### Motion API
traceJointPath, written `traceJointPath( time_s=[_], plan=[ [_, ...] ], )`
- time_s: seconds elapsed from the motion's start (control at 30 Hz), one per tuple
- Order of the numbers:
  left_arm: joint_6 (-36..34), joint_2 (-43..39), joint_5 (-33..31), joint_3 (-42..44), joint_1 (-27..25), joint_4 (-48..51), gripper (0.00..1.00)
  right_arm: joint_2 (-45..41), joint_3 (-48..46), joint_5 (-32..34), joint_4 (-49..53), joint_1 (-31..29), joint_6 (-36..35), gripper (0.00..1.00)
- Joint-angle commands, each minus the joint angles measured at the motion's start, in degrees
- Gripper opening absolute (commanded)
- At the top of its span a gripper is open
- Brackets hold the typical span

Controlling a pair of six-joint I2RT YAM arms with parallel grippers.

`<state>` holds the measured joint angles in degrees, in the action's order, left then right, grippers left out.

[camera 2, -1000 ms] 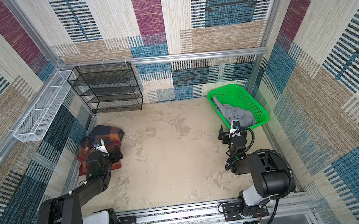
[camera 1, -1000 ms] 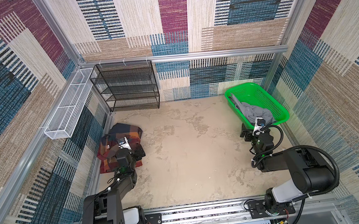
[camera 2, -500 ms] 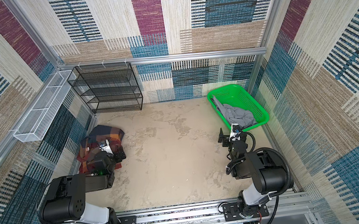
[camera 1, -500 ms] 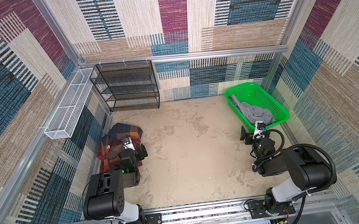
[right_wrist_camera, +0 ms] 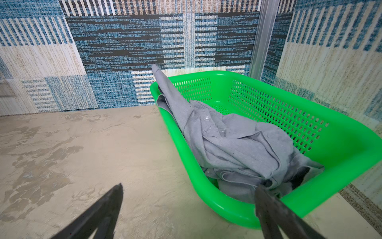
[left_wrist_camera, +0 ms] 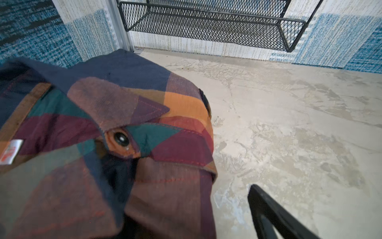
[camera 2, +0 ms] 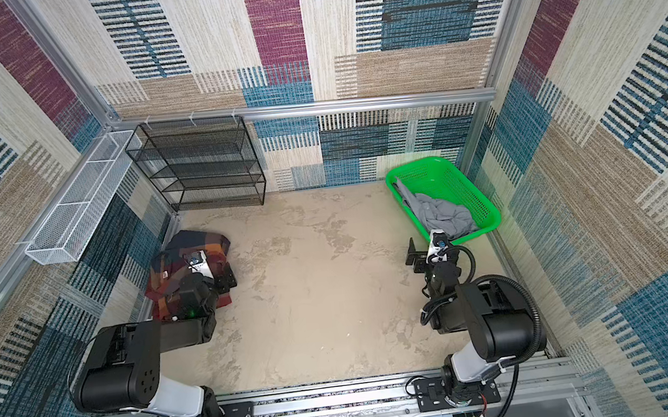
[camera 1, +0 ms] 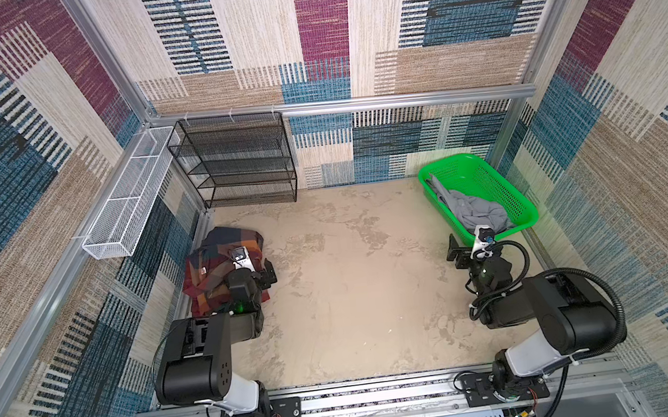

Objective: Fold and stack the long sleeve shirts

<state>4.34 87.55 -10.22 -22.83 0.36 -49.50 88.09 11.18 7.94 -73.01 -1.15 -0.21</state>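
A bunched plaid shirt (camera 1: 220,262) (camera 2: 180,253) in navy, teal, orange and red lies by the left wall. My left gripper (camera 1: 246,268) (camera 2: 205,274) sits over its right edge, open. In the left wrist view the plaid cloth (left_wrist_camera: 103,124) covers one finger, and the other finger (left_wrist_camera: 268,211) shows above bare floor. A crumpled grey shirt (camera 1: 470,213) (camera 2: 439,214) (right_wrist_camera: 237,144) lies in the green basket (camera 1: 525,212) (right_wrist_camera: 341,144), one sleeve draped over its rim. My right gripper (camera 1: 472,248) (camera 2: 432,250) (right_wrist_camera: 189,207) stands open and empty at the basket's near corner.
A black mesh shelf rack (camera 1: 244,159) stands against the back wall on the left. A white wire basket (camera 1: 126,196) hangs on the left wall. Beige floor (camera 1: 351,279) spreads between the two arms. Patterned walls close in the left, back and right sides.
The left arm's elbow has swung forward, away from the near rail, while its gripper stays at the plaid pile. The right arm has barely moved.
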Motion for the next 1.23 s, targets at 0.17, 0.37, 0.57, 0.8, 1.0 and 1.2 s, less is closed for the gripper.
traceJointPath(
  time_s=[0.17, 0.37, 0.57, 0.8, 1.0, 1.2],
  plan=[
    [-2.56, 0.25, -1.56, -0.72, -0.78, 1.72, 0.99, -0.16, -0.03, 0.0, -2.22, 0.0, 0.21, 1.0],
    [-2.67, 0.32, -1.67, -0.64, -0.72, 1.46, 0.99, -0.18, -0.02, -0.04, -2.23, 0.0, 0.21, 1.0],
    [-2.67, 0.26, -1.58, -0.64, -0.75, 1.33, 0.99, -0.16, -0.02, -0.03, -2.22, -0.02, 0.21, 1.0],
    [-2.67, 0.29, -1.54, -0.64, -0.77, 1.33, 0.99, -0.15, -0.02, -0.02, -2.22, -0.01, 0.21, 1.0],
    [-2.67, 0.28, -1.56, -0.64, -0.72, 1.4, 0.99, -0.04, 0.07, -0.03, -2.22, 0.0, 0.21, 1.0],
    [-2.67, 0.34, -1.56, -0.64, -0.71, 1.4, 0.99, -0.12, -0.02, -0.07, -2.22, -0.03, 0.21, 1.0]
  ],
)
